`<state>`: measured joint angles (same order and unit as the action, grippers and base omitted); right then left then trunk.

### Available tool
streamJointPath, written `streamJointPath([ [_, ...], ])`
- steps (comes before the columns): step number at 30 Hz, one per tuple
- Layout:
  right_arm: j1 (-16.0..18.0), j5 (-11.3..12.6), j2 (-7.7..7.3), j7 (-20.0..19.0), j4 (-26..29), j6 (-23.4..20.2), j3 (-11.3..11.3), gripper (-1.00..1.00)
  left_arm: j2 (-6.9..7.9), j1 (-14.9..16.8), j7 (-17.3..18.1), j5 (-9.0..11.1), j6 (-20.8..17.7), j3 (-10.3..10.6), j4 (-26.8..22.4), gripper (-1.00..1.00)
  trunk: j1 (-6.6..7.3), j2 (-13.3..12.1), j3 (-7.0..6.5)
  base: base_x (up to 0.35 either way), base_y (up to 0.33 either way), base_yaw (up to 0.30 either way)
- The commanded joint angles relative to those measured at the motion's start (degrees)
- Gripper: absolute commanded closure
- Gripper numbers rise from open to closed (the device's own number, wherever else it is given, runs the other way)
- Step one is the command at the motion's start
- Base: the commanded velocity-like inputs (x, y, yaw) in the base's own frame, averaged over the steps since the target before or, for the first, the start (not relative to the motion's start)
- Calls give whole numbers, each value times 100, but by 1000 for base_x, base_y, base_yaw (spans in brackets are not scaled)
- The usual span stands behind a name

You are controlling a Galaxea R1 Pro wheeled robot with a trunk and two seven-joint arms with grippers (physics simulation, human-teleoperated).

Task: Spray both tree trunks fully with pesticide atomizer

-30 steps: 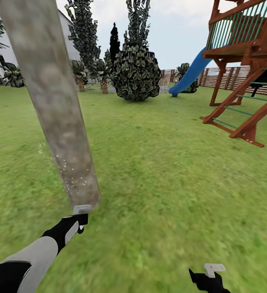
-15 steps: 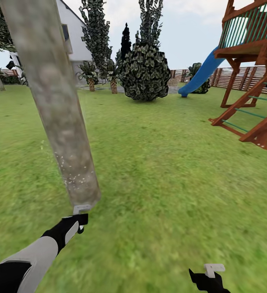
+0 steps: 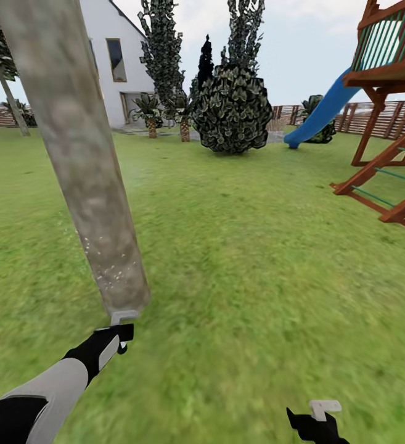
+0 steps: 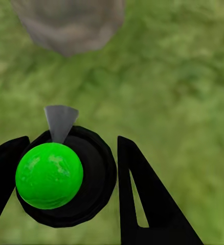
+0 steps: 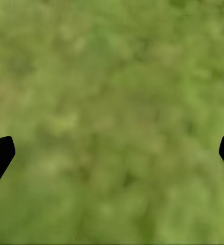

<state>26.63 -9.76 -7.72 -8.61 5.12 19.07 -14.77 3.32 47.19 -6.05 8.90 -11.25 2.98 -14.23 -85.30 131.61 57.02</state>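
left gripper point(image 3: 123, 333) clamped on pesticide atomizer point(image 4: 66, 176), nozzle right at the tree trunk point(image 3: 79, 154) | right gripper point(image 5: 112, 148) wide open, empty | droplets only low down, second tree point(image 3: 8, 98) untouched, I'd guess

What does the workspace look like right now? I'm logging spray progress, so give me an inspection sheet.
Surface: blurry green grass.
Job's things: pesticide atomizer in left gripper, nozzle toward near tree trunk; pale specks low on trunk. Second trunk far off.
Clutter: nothing seen.
Grippers: left gripper shut on atomizer; right gripper open over grass.
Cables: nothing seen.
Surroundings: white house, blue slide, wooden play frame, fence.
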Motion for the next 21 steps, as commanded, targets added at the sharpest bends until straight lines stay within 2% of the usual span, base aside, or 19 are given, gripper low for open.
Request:
streamJointPath([
  [1,0,0,-1,0,-1,0,-1,-100,1,0,-2,-2,0,1,-1,100,0,0,0,213,-220,274],
  [4,0,0,-1,0,-2,0,-1,-100,2,0,-1,-2,0,1,-1,100,0,0,0,213,-220,206],
  [11,0,0,0,0,-1,-1,0,-100,2,0,-2,-2,0,1,-1,100,0,0,0,194,-220,25],
  [21,0,0,2,0,-2,-1,0,-100,10,0,-10,-2,0,-7,-4,100,0,0,0,107,-255,261],
])
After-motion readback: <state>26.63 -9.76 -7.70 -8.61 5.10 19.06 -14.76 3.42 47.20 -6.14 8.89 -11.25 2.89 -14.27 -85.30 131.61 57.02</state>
